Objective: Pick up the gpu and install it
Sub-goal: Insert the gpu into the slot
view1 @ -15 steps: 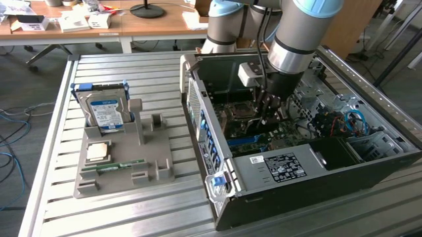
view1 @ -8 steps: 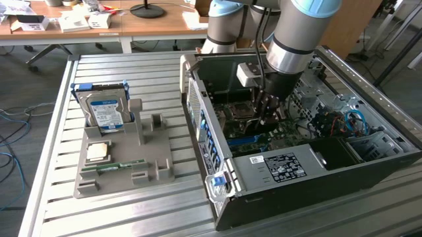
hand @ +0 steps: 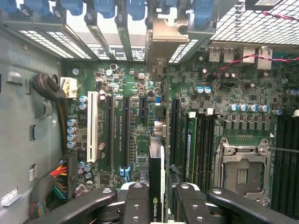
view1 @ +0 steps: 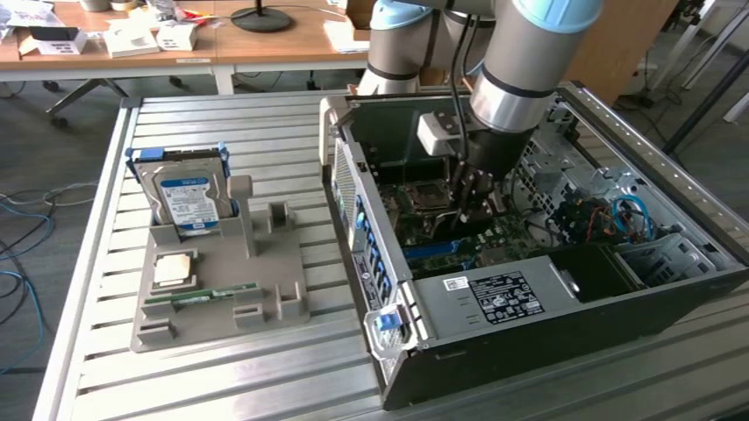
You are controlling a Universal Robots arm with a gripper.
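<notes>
In the wrist view I see the gpu [hand: 156, 161] edge-on, a thin dark card with a green logo on its edge. It runs between the two black fingers [hand: 136, 201] of my gripper [hand: 159, 196], which is shut on it. The card's far end stops short of the rear slot openings of the case. The card stands over the motherboard [hand: 135, 116], in line with the black expansion slots. In the exterior view my gripper [view1: 478, 209] reaches down inside the open computer case [view1: 562, 289].
A grey holder tray [view1: 223, 298] at the exterior view's left carries a hard drive [view1: 188, 197], a CPU chip [view1: 175, 267] and a memory stick [view1: 217, 294]. Around the card are a white slot [hand: 92, 133], a cable bundle [hand: 51, 93], memory slots [hand: 201, 140] and the CPU socket [hand: 240, 172].
</notes>
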